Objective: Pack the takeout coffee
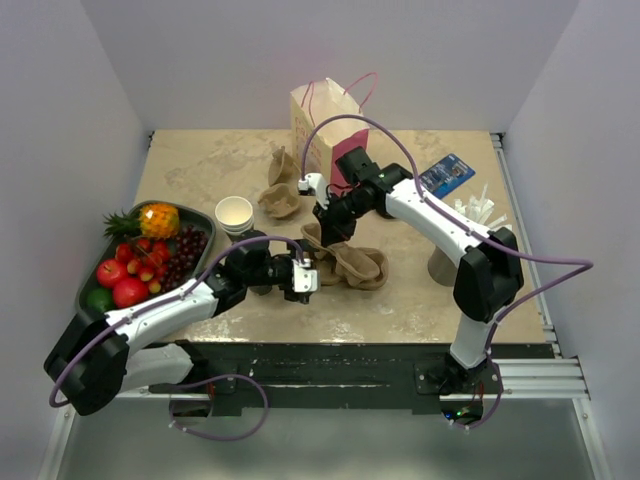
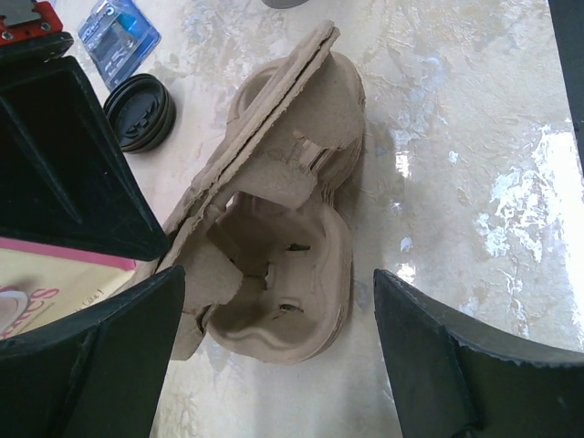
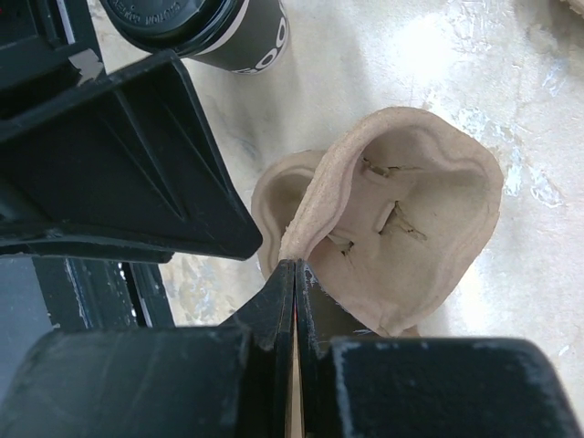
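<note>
I am pinching the thin rim of a pulp cup carrier (image 3: pixel 411 210) with my right end effector (image 3: pixel 295 274), the two fingers pressed flat together on the cardboard. The carrier is standing tilted up on its edge. My left end effector (image 2: pixel 278 274) is hanging released, its fingers (image 2: pixel 119 356) spread wide on either side of a second carrier (image 2: pixel 274 283) that is lying flat on the marbled worktop (image 2: pixel 474 137), and I am not touching it.

The takeout coffee (image 3: pixel 242 32) is sitting on the worktop just beyond my right end effector, black lid on, near the held carrier but apart from it. In the overhead view my left arm is hiding it.

A loose black lid (image 2: pixel 139 111) is lying near a blue packet (image 2: pixel 119 32). A paper bag (image 1: pixel 322 125) is standing at the far edge.
</note>
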